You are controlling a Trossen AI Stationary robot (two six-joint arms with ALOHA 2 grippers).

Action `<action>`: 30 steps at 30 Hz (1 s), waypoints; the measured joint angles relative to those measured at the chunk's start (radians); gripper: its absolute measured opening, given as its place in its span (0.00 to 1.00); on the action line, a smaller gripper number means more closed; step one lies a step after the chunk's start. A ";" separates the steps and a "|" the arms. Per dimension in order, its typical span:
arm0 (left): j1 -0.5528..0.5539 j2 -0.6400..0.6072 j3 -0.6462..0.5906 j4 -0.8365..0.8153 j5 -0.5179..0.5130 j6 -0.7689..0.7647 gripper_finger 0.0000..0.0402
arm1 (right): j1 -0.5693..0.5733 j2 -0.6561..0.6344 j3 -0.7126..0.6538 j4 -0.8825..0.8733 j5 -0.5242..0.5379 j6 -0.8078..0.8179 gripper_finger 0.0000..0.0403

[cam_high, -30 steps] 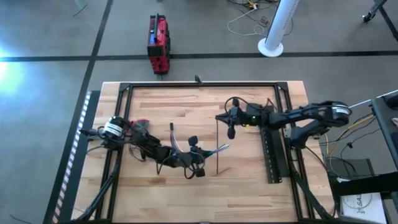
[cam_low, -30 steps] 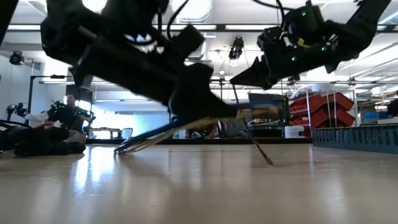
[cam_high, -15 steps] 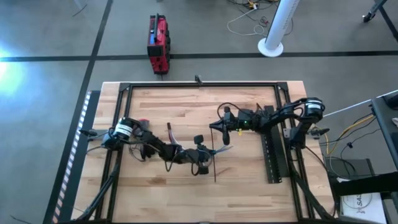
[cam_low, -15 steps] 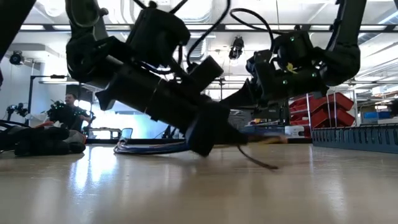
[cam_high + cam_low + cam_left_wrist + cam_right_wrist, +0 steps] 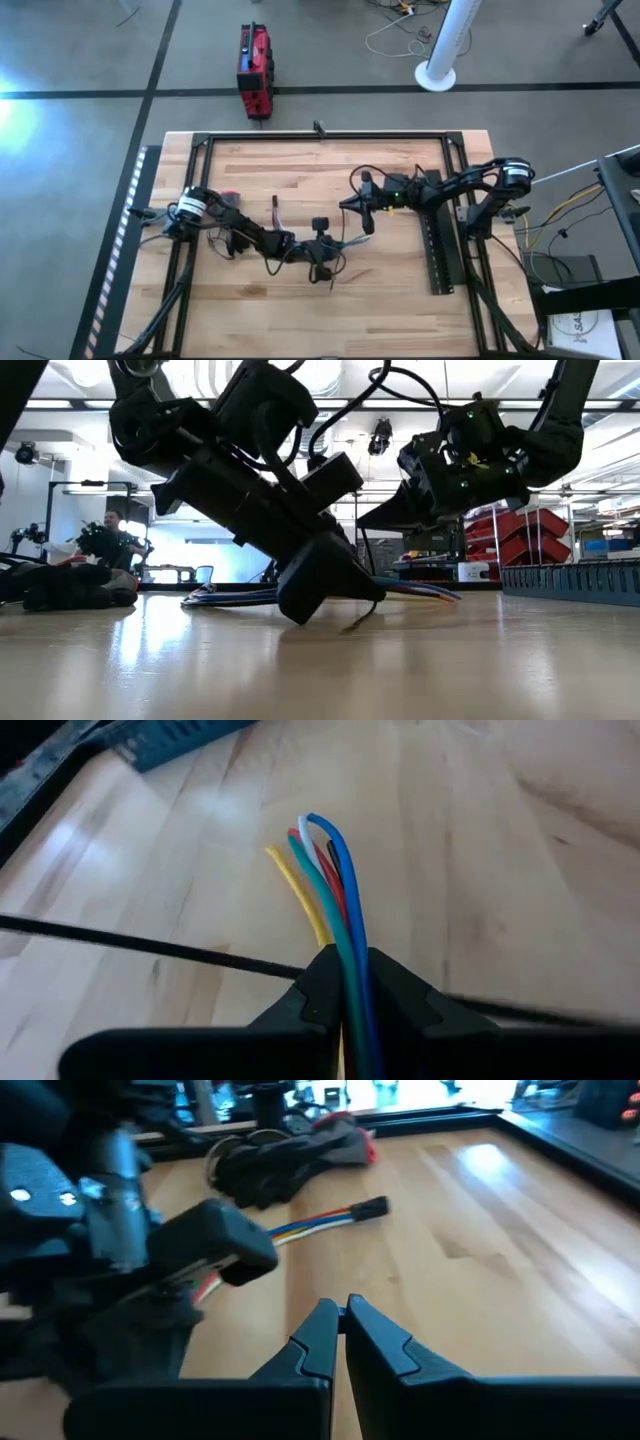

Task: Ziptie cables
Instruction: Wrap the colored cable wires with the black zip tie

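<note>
The cables (image 5: 330,885) are a bundle of thin blue, green, yellow, red and white wires. Their dark end (image 5: 372,1207) lies toward the table's far left, and their loose tips (image 5: 440,595) point right. My left gripper (image 5: 325,262) is shut on them at mid-table. The ziptie (image 5: 368,565), a thin black strip, hangs from my shut right gripper (image 5: 350,206). That gripper stands just far and right of the left one. The ziptie passes close in front of the left fingers (image 5: 150,948). My left gripper pinches the wire bundle (image 5: 347,965) between its two fingers, a short way back from the loose tips. The fingers slant down from the table's left and lie across the wires. The bundle runs about level, low over the table. My right gripper holds the ziptie's upper end (image 5: 362,532) at its fingertips, coming level from the table's right. The strip hangs down below the fingers, and its lower end (image 5: 352,625) curls onto the table beside the left gripper.
A long black perforated bar (image 5: 437,250) lies along the table's right side. A black frame (image 5: 320,135) rims the tabletop. A red case (image 5: 254,70) stands on the floor beyond the far edge. In the low view, a person (image 5: 110,540) is in the room behind.
My left gripper has tipped down and carried the cables from a raised slant to about level, low over the table. My right gripper has drawn a little toward the table's left, nearer the left gripper. The ziptie's lower end has swung in beside the left fingers.
</note>
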 joint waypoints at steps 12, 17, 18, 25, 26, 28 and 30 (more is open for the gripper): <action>-0.016 -0.073 -0.003 -0.096 0.021 0.048 0.08 | 0.002 0.000 0.007 -0.053 -0.018 -0.031 0.00; -0.016 -0.062 -0.004 -0.096 0.036 0.045 0.12 | 0.002 0.000 0.007 -0.052 -0.042 -0.031 0.00; -0.016 -0.060 -0.004 -0.091 0.038 0.044 0.14 | 0.004 0.000 0.007 -0.052 -0.043 -0.031 0.00; -0.019 -0.079 -0.004 -0.108 0.030 0.045 0.31 | 0.005 0.000 0.006 -0.055 -0.044 -0.031 0.00; -0.019 -0.092 -0.004 -0.131 0.030 0.047 0.33 | 0.005 0.000 0.006 -0.055 -0.044 -0.031 0.00; -0.019 -0.119 -0.004 -0.166 0.029 0.048 0.38 | 0.005 0.000 0.006 -0.056 -0.044 -0.031 0.00; -0.019 -0.154 -0.004 -0.235 0.029 0.048 0.42 | 0.005 0.000 0.006 -0.056 -0.059 -0.031 0.00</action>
